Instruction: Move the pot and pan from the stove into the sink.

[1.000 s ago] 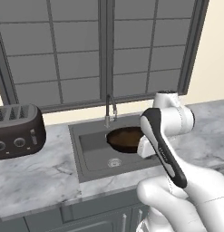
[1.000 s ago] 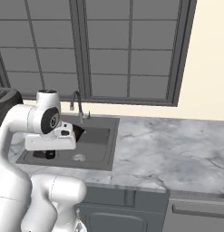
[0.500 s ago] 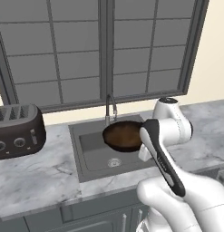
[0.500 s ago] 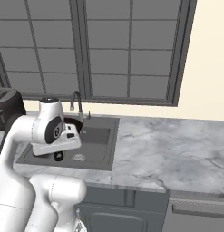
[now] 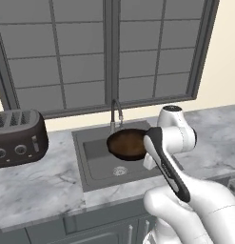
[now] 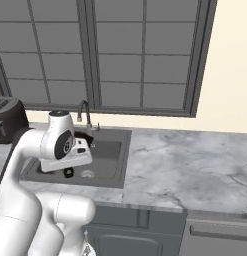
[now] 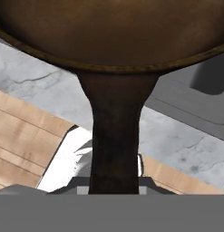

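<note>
Closest to the hand camera, the pan's handle (image 7: 115, 136) runs straight up from the bottom edge, and the brown bowl of the pan (image 7: 113, 31) spreads wide across the top. The pincer's tips are hidden under the handle, so I cannot tell for sure how it is set — but the handle sits right where the tips would be and the pan is up in the air.

From the left base view, the white arm (image 5: 169, 157) bends over the front of the bench (image 5: 38, 186), and the pan (image 5: 127, 144) hangs level over the right part of the sink (image 5: 97, 157). It is above the basin, not down on its floor. The drain (image 5: 119, 170) shows just in front of the pan.

From the right base view, the arm (image 6: 60, 145) covers most of the pan.

Behind the sink stands the curved tap (image 5: 116, 113). A dark toaster (image 5: 16, 138) sits on the bench to the left, well apart from the sink. Farthest back is a big grey window (image 5: 104, 52).
</note>
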